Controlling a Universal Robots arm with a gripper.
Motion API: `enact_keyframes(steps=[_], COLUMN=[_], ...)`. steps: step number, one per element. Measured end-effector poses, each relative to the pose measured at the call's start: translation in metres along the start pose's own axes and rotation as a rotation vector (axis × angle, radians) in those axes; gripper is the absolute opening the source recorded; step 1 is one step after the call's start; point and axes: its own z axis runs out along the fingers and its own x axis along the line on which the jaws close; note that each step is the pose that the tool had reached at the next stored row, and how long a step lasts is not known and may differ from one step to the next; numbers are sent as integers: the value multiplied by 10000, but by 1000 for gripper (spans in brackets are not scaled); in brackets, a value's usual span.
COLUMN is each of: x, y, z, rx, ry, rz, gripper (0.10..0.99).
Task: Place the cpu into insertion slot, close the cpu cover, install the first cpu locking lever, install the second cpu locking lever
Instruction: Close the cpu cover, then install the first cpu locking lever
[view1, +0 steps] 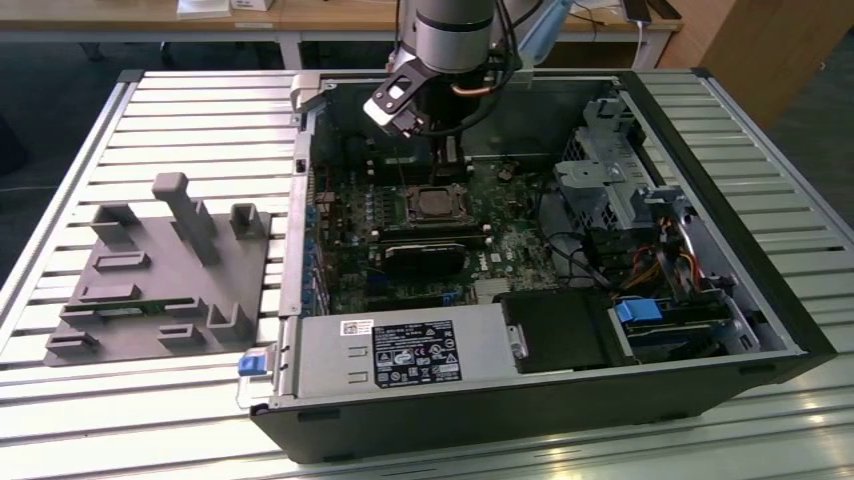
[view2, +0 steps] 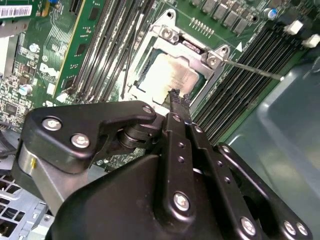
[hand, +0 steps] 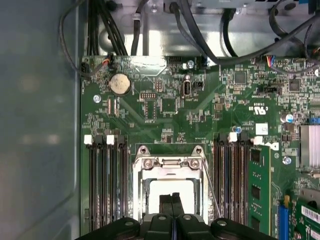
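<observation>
The cpu (hand: 172, 186) lies in the insertion slot, its pale metal top showing through the cut-out of the cpu cover (hand: 170, 162). The cover lies flat over the socket on the green board (view1: 437, 204). My gripper (hand: 171, 201) hangs just above the cpu, its black fingers pressed together with nothing between them. In the second wrist view the fingertips (view2: 176, 96) sit over the edge of the chip (view2: 167, 75) and the cover (view2: 187, 47). A thin wire locking lever (view2: 250, 69) juts out from one corner of the socket; a second one runs along the socket's side (hand: 210, 187).
Memory slots (hand: 105, 185) flank the socket on both sides. The open computer case holds a labelled power supply box (view1: 400, 355), a black block (view1: 427, 255), a drive cage (view1: 621, 180) and cables (view1: 641, 270). A grey fixture plate (view1: 160, 270) lies at the exterior view's left.
</observation>
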Motion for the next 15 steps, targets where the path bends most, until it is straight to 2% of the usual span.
enact_keyframes(steps=[15], x=[-1], y=[-27], z=[-17], rx=[0], ry=[0], rz=[0], gripper=[106])
